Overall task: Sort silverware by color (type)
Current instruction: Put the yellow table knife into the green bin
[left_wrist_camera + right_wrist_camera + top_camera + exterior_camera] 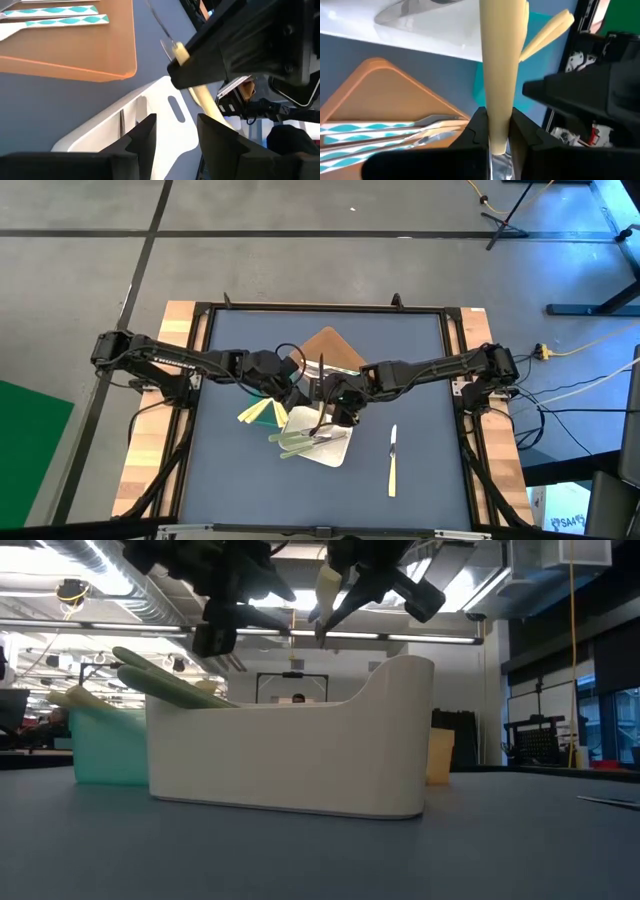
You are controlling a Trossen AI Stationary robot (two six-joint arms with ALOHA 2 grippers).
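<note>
On the dark blue counter (420,380), the left claw (293,395) hangs spread and empty above the glossy white tray (335,451), beside the teal tray (100,745). The right claw (335,402) pinches a smooth pale-yellow-handled utensil (499,75) — its metal tip shows in both wrist views. Pale green handles (298,442) lie in the white tray; patterned blue-handled pieces (375,131) rest on the rounded brown tray (335,346) — a yellow-handled knife (393,462) lies apart, rightward.

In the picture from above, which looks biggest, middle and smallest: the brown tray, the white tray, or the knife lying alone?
1. White tray and brown tray: unsure which is bigger, since the arms cover much of both.
2. Lone knife: clearly smallest, thin and narrow.
</note>
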